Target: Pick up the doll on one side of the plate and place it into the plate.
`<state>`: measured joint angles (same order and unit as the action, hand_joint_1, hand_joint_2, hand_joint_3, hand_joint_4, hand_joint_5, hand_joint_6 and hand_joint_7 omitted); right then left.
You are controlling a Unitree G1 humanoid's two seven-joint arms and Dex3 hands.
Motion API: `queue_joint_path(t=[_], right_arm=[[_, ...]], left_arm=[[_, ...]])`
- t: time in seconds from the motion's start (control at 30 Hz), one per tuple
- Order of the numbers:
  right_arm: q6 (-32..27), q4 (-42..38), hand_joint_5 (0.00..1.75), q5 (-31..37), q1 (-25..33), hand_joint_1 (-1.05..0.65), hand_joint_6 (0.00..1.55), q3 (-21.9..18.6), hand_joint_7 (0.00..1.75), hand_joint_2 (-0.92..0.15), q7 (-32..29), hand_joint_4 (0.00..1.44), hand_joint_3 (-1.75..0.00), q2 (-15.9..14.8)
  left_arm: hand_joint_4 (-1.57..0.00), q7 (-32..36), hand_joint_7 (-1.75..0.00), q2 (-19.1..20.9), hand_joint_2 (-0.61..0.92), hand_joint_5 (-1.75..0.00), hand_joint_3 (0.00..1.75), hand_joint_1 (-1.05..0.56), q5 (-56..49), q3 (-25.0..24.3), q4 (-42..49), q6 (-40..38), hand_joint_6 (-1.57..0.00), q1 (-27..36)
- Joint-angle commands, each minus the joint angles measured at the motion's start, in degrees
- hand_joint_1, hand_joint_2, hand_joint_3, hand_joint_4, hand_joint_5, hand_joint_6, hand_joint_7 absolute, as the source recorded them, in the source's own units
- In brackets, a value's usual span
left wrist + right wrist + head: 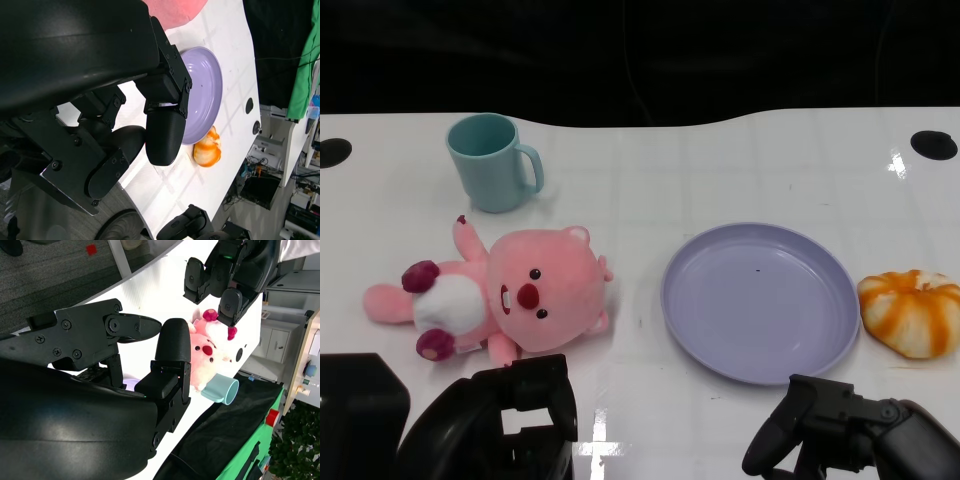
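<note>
Pink doll (510, 292) lies toward worktop (720, 160) left edge, beside purple plate (760, 300) (orange toy and mug are distractors). Left hand (505, 420) sits nearest the doll, likely picker, fingers closed, grasping nothing; right hand (850, 430) nearly closed, likewise empty.

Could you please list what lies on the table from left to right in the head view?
Pink doll → purple plate → orange-and-white toy. The teal mug sits behind the doll, so I left it out.
</note>
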<state>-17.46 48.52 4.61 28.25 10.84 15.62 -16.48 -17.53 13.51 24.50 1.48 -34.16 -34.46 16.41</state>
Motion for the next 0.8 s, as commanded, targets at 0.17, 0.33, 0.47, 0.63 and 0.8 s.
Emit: queue_joint_path(t=[0.17,0.33,0.47,0.63,0.8], right_arm=[[0.0,0.7,1.57,-0.2,-0.1,-0.27,0.6,-0.7,1.28,-0.92,0.0,0.67,-0.35,-0.4],[0.2,0.5,1.57,-0.1,-0.1,-0.28,0.61,-0.6,1.28,-0.92,-0.1,0.67,-0.35,-0.4],[0.3,0.5,1.57,-0.2,0.0,-0.27,0.6,-0.7,1.28,-0.92,-0.1,0.67,-0.35,-0.3],[0.6,0.4,1.57,-0.3,0.1,-0.26,0.6,-0.8,1.28,-0.92,-0.1,0.67,-0.35,-0.3],[0.6,0.3,1.57,-0.2,-0.1,-0.26,0.6,-0.8,1.28,-0.92,0.0,0.66,-0.35,-0.4]], left_arm=[[-0.94,0.0,-1.69,0.7,0.31,-1.75,1.54,-0.17,-0.4,-0.4,0.2,0.6,-0.83,-0.2],[-0.94,-0.1,-1.69,0.7,0.31,-1.75,1.53,-0.17,-0.4,-0.5,0.5,0.8,-0.83,-0.2],[-0.93,-1.2,-1.64,0.3,0.32,-1.74,1.51,-0.14,0.4,-1.3,1.5,2.5,-0.84,-0.3],[-0.86,-1.8,-1.36,-0.2,0.4,-1.61,1.36,-0.14,1.3,-2.9,2.7,5.6,-0.8,-0.8],[-0.7,-1.8,-1.06,-0.6,0.42,-1.42,1.19,-0.24,3.0,-5.0,2.9,6.7,-0.69,-1.7]])
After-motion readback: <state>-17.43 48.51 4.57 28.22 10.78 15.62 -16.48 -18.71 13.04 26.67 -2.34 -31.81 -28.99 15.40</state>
